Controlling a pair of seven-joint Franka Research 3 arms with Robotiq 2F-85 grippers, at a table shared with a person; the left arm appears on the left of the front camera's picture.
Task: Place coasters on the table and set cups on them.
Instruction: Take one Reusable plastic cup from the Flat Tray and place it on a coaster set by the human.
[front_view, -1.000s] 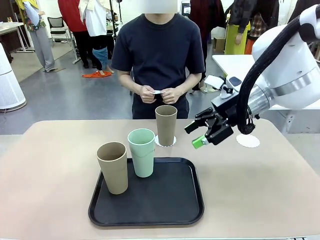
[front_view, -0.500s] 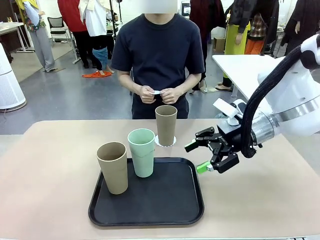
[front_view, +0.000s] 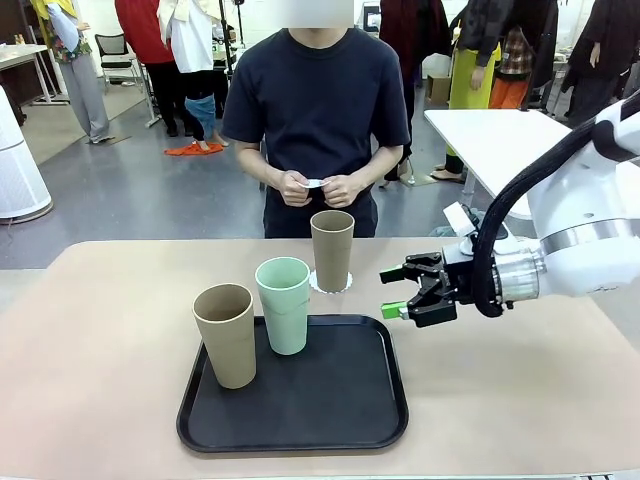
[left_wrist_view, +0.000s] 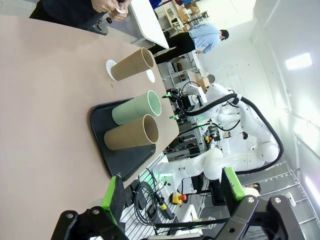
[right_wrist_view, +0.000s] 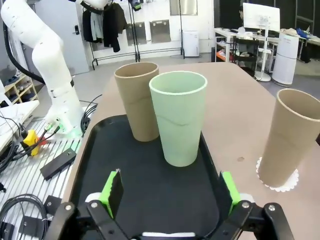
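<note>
Far left: left claw (left_wrist_view: 172, 192), jaws spread wide and empty, well apart from the cups, facing across the table (front_view: 90, 330). On the black tray (front_view: 300, 410), near its left corner: tan cup (front_view: 225, 335), upright, no coaster beneath, so not yet placed. Just beside it to the right, also on the tray: mint cup (front_view: 284, 305), upright, likewise without a coaster. Beyond the tray's far edge, near the middle: second tan cup (front_view: 332, 250), upright on a scalloped coaster (front_view: 346, 287) lying on the table. Counts as the one finished pairing. Behind that cup, at the far side: person's hands (front_view: 295, 187) together at the waist, pinching a small white disc (front_view: 316, 184), probably another coaster not yet laid down. To the right of the tray: right claw (front_view: 390, 292), jaws parted with nothing between them, held above the table just off the tray's far right corner and aimed toward the mint cup. Farther right, past the finished cup in the left wrist view: bare white disc (left_wrist_view: 150, 76) flat on the table, apparently a coaster awaiting a cup. By this reading: one of three cups set, two remaining on the tray, one coaster to be put down. Next cup likely the mint one.
</note>
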